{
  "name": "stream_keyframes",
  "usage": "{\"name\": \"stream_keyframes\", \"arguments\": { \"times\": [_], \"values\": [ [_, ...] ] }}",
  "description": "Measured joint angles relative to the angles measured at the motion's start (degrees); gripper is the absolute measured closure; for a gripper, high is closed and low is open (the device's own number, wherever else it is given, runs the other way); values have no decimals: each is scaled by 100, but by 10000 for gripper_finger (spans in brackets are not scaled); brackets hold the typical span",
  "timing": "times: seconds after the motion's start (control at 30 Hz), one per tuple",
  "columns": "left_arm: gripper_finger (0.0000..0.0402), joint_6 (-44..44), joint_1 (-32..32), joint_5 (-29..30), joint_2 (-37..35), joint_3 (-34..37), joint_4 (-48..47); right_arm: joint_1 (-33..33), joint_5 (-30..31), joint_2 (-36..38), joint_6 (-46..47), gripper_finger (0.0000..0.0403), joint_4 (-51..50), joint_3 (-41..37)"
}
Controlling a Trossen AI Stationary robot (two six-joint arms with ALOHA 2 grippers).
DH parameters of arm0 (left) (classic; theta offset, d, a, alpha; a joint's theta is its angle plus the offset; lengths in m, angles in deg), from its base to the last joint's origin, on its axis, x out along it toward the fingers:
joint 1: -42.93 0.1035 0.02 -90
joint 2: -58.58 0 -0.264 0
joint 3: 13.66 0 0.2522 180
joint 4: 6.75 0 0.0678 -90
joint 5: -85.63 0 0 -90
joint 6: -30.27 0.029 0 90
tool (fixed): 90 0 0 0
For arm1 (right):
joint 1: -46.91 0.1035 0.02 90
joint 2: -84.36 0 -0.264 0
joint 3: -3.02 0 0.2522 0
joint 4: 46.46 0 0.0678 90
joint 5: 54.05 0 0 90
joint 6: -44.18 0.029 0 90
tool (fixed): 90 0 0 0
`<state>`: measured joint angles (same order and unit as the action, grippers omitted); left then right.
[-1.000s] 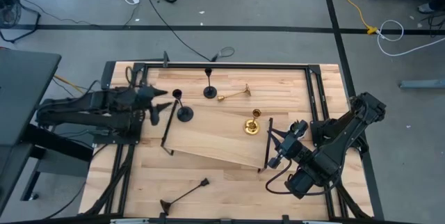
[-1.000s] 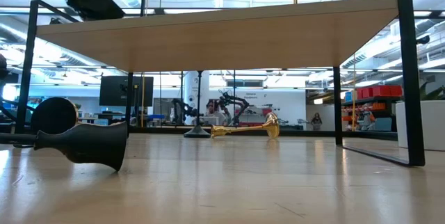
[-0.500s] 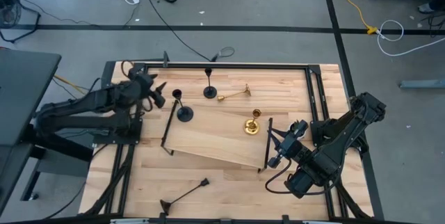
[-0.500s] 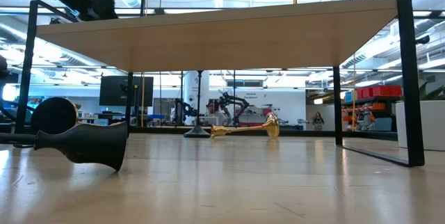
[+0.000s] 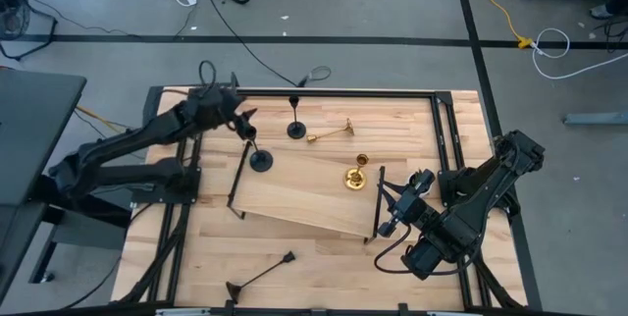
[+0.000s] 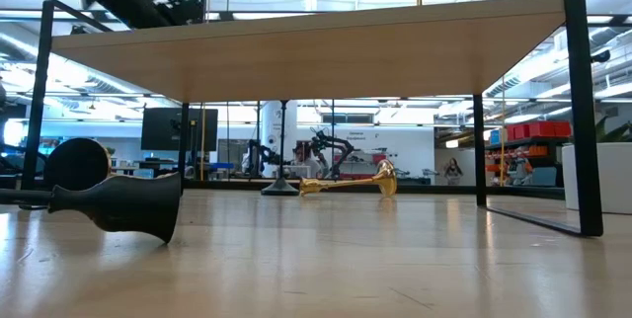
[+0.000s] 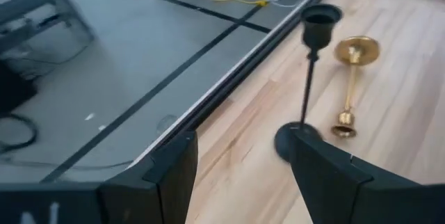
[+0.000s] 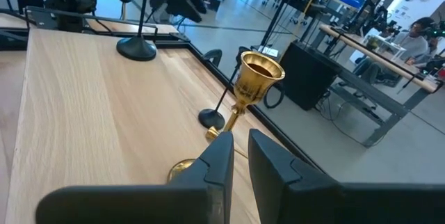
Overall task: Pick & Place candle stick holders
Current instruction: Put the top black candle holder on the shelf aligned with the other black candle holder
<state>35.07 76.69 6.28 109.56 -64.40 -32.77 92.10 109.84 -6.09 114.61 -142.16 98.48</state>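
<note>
My left gripper (image 5: pixel 244 122) is open and empty, hovering by the far left corner of the raised wooden board (image 5: pixel 304 206). Past the tip of its right-hand finger the left wrist view (image 7: pixel 243 175) shows an upright black candlestick (image 7: pixel 308 78) on the table and a gold one (image 7: pixel 352 78) lying beyond it. Another black candlestick (image 5: pixel 259 157) and a gold one (image 5: pixel 357 176) stand on the board on their disc bases. A black candlestick (image 5: pixel 261 276) lies on its side near the front edge. My right gripper (image 5: pixel 386 210) waits, slightly open, at the board's right end.
The board stands on thin black bar legs (image 6: pixel 583 111), with open space under it. A black metal frame (image 5: pixel 324 92) runs round the tabletop. The lying black candlestick (image 6: pixel 114 201) is close to the low camera. Cables lie on the floor beyond the far edge.
My left gripper has swung from the board's left side toward the table's far edge and a little to the right, ending by the black candlestick on the board's far left corner. The candlesticks and my right arm have kept still.
</note>
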Motion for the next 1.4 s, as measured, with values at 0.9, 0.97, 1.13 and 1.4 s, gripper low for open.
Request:
{"name": "stream_keyframes", "arguments": {
  "times": [0.9, 0.97, 1.13, 1.4],
  "values": [
    [177, 337, 583, -3048, 3500, 0, 3590, 2, 6, -2, -92, 354, 1, -1],
    [177, 319, 585, -3072, 3652, 0, 3774, 2, 8, -2, -92, 354, -1, -1],
    [177, 65, 586, -3417, 3912, 0, 4324, 2, 20, -2, -94, 354, -1, -1],
    [177, -194, 587, -3507, 4092, 0, 4883, 1, 26, -2, -107, 354, -10, -1]
  ]
}}
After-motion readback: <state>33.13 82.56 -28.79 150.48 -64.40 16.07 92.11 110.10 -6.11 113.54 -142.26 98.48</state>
